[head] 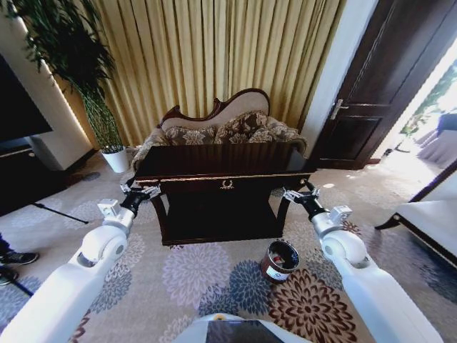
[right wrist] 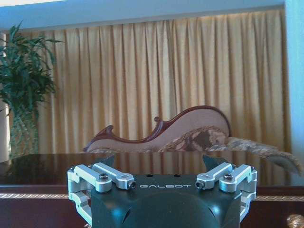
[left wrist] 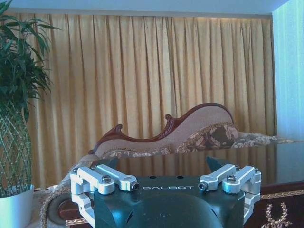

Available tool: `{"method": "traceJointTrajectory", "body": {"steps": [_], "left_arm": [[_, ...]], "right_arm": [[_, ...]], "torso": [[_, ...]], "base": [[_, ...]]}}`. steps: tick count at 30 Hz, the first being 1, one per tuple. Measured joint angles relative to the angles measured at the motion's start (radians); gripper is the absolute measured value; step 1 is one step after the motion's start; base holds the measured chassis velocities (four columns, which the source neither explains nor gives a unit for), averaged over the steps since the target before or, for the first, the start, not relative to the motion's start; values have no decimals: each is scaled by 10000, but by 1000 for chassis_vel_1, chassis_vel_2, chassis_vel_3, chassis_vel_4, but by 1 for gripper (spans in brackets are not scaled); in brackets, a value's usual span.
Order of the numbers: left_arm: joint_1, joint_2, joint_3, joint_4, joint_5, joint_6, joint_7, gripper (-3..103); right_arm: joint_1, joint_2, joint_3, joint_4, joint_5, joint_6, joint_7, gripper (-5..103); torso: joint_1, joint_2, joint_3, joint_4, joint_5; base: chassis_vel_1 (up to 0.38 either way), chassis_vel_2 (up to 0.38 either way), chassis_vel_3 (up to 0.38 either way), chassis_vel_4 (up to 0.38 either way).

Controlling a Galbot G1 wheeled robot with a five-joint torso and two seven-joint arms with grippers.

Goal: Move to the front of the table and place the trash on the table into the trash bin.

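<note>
Trash [head: 283,260], as far as it can be made out, is a red-and-white clump lying inside the trash bin [head: 271,270]. The bin stands upright on the patterned carpet [head: 207,275], just in front of the bench's right front leg and below the right arm. The dark glossy bench [head: 214,163] sits squarely ahead, its gold ornament facing the robot, and its top reflects the curtain [head: 214,50]. I cannot pick out any litter on that surface.

The left gripper [head: 141,190] hangs at the bench's left front corner and the right gripper [head: 300,191] at its right front corner. Both are well above the top edge, with fingers spread apart and nothing between them. A carved sofa [head: 228,125] stands behind the bench, with a potted plant [head: 96,107] beside it.

The approach looks complete and the clearing seems at or near its end. The next move calls for checking the bench top for leftover scraps. Any small flat piece would need a low, careful pinch on that slick wood.
</note>
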Motion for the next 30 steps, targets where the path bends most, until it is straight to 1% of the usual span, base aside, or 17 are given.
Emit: {"method": "traceJointTrajectory", "body": {"steps": [12, 30], "left_arm": [[240, 126, -235, -123, -20, -8, 73, 100], [208, 113, -190, -178, -41, -44, 119, 100]], "right_arm": [[-138, -74, -192, 333, 249, -313, 18, 100], [-344, -118, 96, 557, 312, -485, 48, 100]], "torso": [[-1, 0, -1, 1, 0], [0, -1, 0, -2, 0]], "base": [[0, 0, 0, 0], [3, -3, -2, 2]]}}
